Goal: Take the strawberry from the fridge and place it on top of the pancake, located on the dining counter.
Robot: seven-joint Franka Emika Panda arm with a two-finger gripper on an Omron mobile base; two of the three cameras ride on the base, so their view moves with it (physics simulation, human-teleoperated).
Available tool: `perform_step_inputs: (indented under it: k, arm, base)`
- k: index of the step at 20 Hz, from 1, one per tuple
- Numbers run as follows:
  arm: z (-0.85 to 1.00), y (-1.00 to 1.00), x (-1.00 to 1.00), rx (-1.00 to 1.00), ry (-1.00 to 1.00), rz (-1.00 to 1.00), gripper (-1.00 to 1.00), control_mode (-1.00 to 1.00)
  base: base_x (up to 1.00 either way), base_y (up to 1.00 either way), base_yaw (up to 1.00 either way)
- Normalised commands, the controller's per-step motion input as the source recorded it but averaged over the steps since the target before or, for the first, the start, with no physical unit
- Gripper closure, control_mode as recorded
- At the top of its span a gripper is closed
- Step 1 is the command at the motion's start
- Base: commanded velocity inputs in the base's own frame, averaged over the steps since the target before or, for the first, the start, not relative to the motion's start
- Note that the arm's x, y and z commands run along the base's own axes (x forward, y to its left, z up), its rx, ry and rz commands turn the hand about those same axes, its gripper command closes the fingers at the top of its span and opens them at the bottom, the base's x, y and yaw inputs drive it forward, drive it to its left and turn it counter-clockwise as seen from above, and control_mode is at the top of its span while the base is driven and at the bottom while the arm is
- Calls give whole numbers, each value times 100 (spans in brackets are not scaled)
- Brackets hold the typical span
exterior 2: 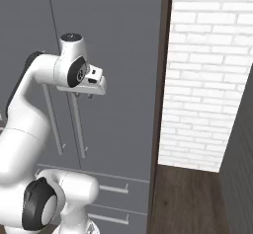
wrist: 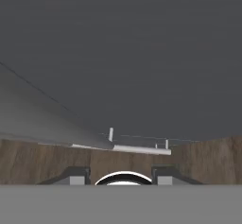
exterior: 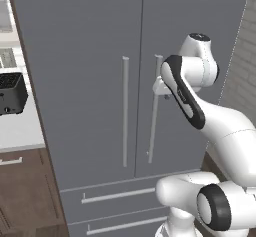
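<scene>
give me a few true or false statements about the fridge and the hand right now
1. Both upper doors of the fridge are shut. True.
2. The hand is at the right door's handle. True.
3. A strawberry is held in the hand. False: no strawberry is in sight.
4. A lower drawer is pulled out. False: both drawers sit flush.
5. A brick wall stands to the fridge's right. True.
</scene>
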Motion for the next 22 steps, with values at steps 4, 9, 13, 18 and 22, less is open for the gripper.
perform_step_inputs:
  k: [4, 9, 13, 18, 22]
  arm:
    - [0, 0, -9, 0, 0, 0, -100, 100]
    - [0, 0, 0, 0, 0, 0, -100, 100]
    - [0, 0, 0, 0, 0, 0, -100, 100]
    - [0, 0, 0, 0, 0, 0, -100, 100]
    - [0, 0, 0, 0, 0, 0, -100, 100]
  base:
    - [-8, 1, 0]
    - [-41, 24, 0]
    - [-29, 51, 0]
    - [-4, 41, 0]
    - [-8, 0, -1]
